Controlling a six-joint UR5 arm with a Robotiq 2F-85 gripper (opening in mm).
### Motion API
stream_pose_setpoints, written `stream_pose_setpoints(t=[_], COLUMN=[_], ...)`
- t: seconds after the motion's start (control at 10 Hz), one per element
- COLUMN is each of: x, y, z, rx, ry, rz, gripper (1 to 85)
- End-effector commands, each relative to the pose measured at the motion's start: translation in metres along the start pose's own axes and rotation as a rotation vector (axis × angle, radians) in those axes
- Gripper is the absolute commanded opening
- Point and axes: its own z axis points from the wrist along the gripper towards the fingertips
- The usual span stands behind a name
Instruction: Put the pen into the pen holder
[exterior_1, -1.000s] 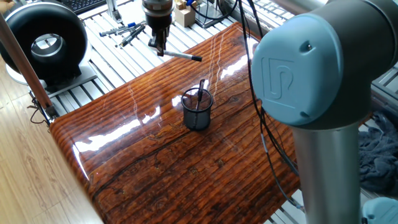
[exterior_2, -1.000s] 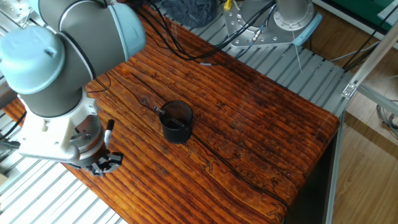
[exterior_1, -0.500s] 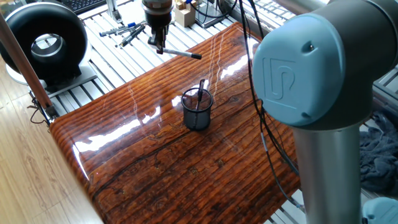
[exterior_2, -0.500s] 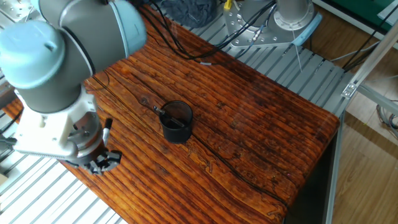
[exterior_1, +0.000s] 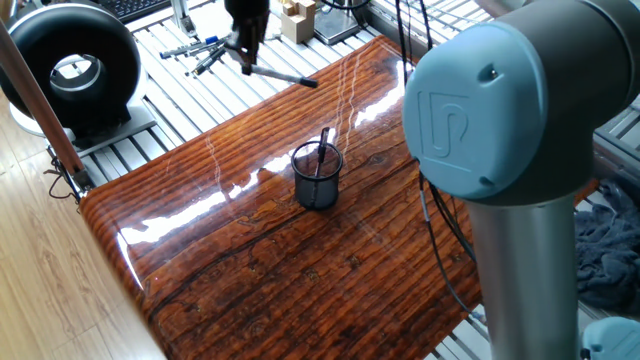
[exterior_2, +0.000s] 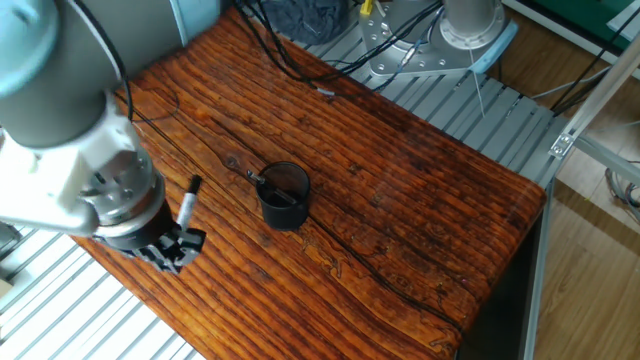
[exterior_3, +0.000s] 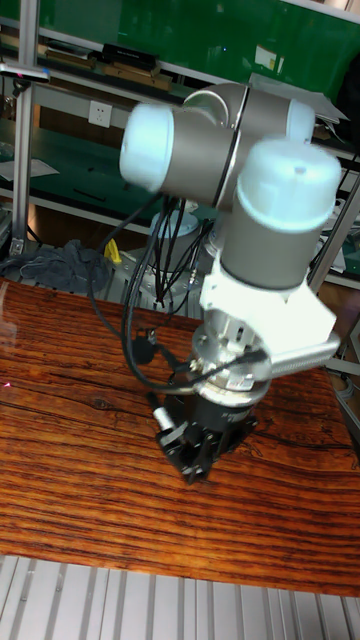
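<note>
One fixed view: the claw (exterior_1: 247, 55) pinches the pen (exterior_1: 285, 77) by one end, higher above the desk's (exterior_1: 250, 260) far edge than a second ago. The pen holder (exterior_1: 318, 177) stands mid-desk with a thin dark pen (exterior_1: 323, 150) inside.

The other fixed view: the claw (exterior_2: 172, 250) has risen near the desk edge; the pen (exterior_2: 188, 204) points toward the pen holder (exterior_2: 283, 196).

Tall fixed view: the claw (exterior_3: 197, 452) hangs well above the desk (exterior_3: 80, 480), the pen's dark tip (exterior_3: 157, 403) showing.

- My arm (exterior_1: 510, 130): pale blue caps, grey tubes.
- My claw (exterior_2: 168, 247): black.
- Pen (exterior_1: 280, 76): black ends, pale grey barrel.
- Holder (exterior_1: 318, 178): dark grey mesh.
- Table (exterior_1: 300, 270): glossy red-brown wood, dark wavy grain, white glare streaks.
- Cables (exterior_2: 290, 60): black.
- Back wall (exterior_3: 180, 30): green.
</note>
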Motion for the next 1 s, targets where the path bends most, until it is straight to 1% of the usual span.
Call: stream_pose_setpoints(t=[0.0,0.1,0.2,0.3,0.4,0.5,0.6,0.7,0.8,0.9], x=[-0.037,-0.048,-0.063,-0.069,-0.064,-0.06,-0.061,-0.064,-0.066,-0.064], y=[0.031,0.034,0.041,0.046,0.045,0.044,0.042,0.04,0.041,0.037], z=[-0.025,-0.029,-0.033,-0.035,-0.033,-0.026,-0.024,-0.024,-0.025,-0.024], rx=[-0.107,-0.123,-0.153,-0.171,-0.153,-0.115,-0.098,-0.09,-0.099,-0.081], ry=[-0.14,-0.188,-0.242,-0.265,-0.252,-0.235,-0.24,-0.252,-0.26,-0.252], rz=[0.092,0.097,0.115,0.129,0.132,0.141,0.141,0.139,0.143,0.146], gripper=[1.3,1.3,1.3,1.3,1.3,1.3,1.3,1.3,1.3,1.3])
